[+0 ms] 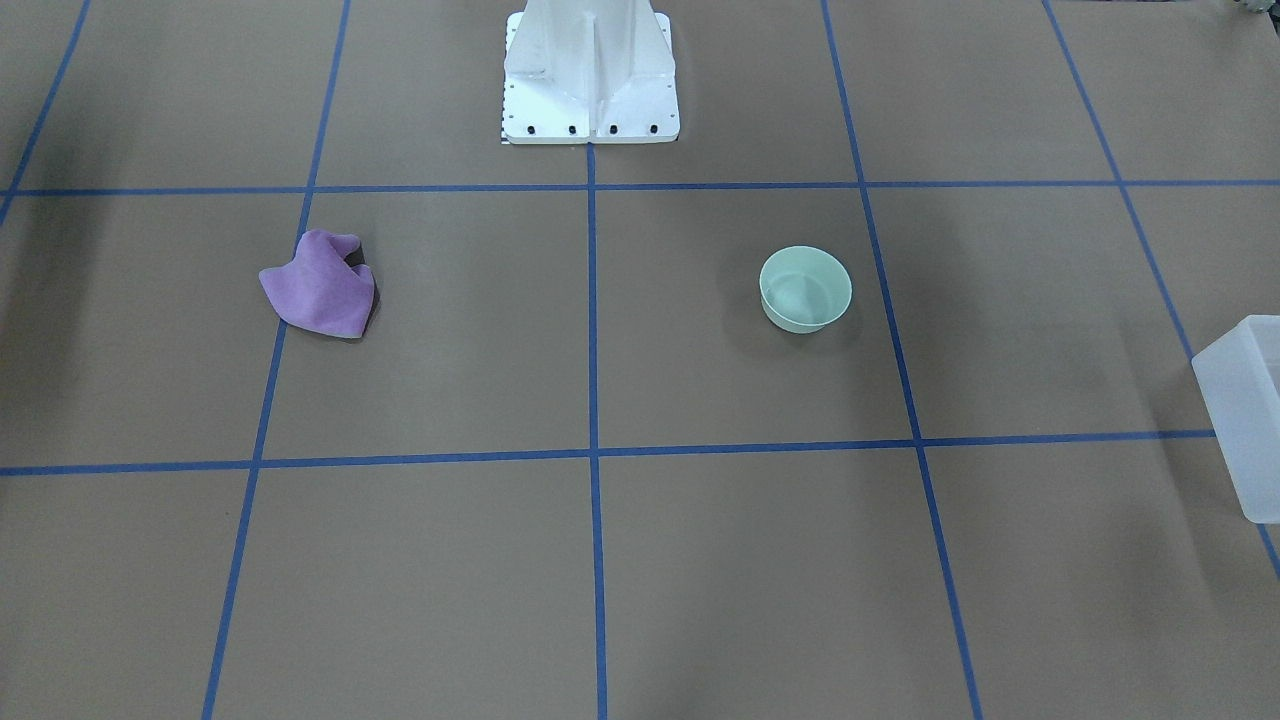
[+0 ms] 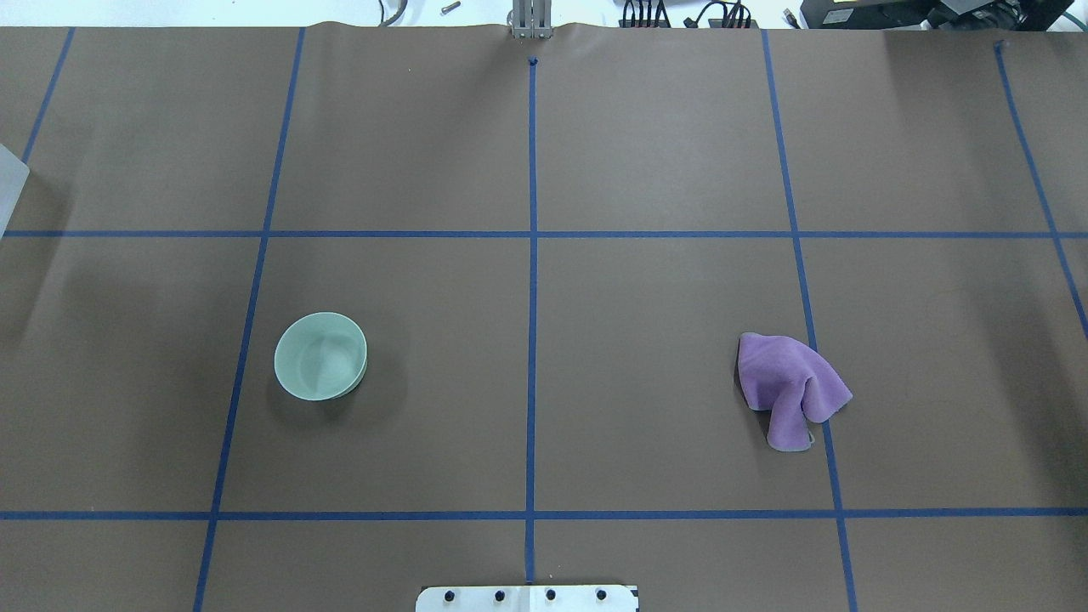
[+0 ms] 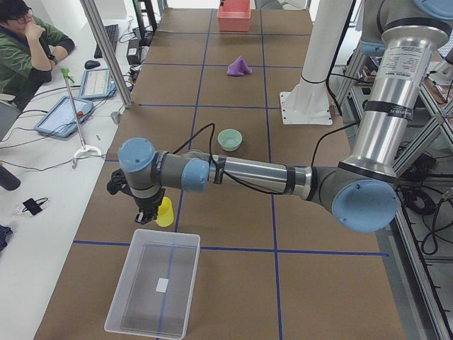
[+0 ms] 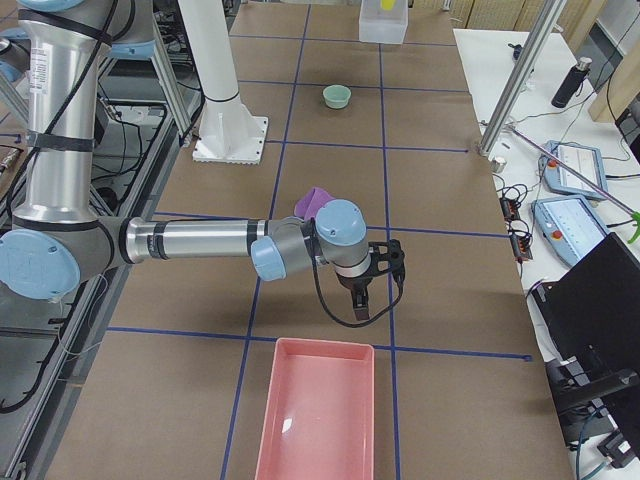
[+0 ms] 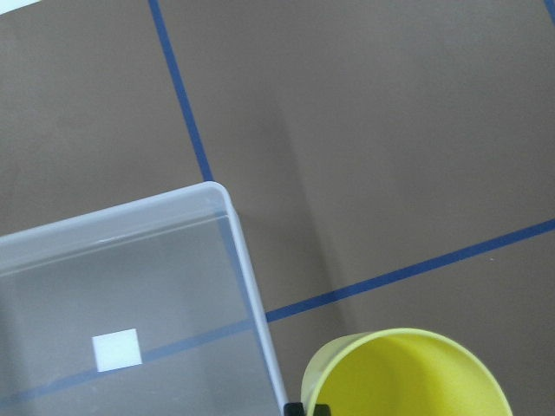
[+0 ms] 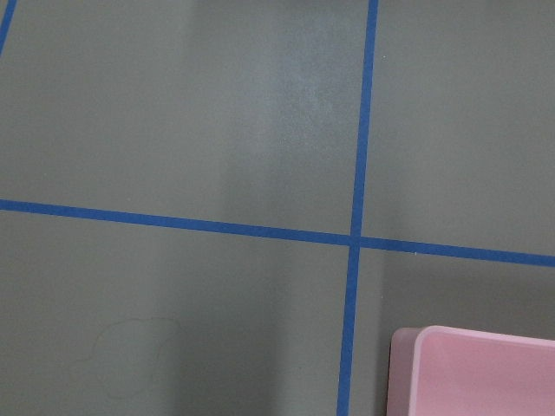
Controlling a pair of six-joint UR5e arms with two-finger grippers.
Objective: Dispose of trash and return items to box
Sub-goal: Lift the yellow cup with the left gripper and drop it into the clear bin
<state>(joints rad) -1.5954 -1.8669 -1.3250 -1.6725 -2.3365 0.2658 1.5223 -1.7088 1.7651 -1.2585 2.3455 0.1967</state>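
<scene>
The frosted translucent box [image 3: 192, 283] stands at the table's left end, with only a white label inside; it also shows in the left wrist view [image 5: 245, 264] and at the front view's edge [image 1: 1240, 420]. My left gripper [image 3: 148, 214] holds a yellow cup [image 3: 165, 212] just beside the box's corner; the cup's rim [image 5: 408, 368] fills the wrist view's bottom. A mint green bowl [image 2: 320, 355] and a crumpled purple cloth [image 2: 786, 387] lie on the table. My right gripper [image 4: 362, 300] hangs over the table near a pink tray [image 4: 315, 420]; I cannot tell whether it is open or shut.
The white robot base [image 1: 590, 80] stands at the table's back middle. The pink tray's corner shows in the right wrist view [image 6: 477, 373]. An operator [image 3: 25, 42] sits at a side desk with tablets. Blue tape lines grid the brown table.
</scene>
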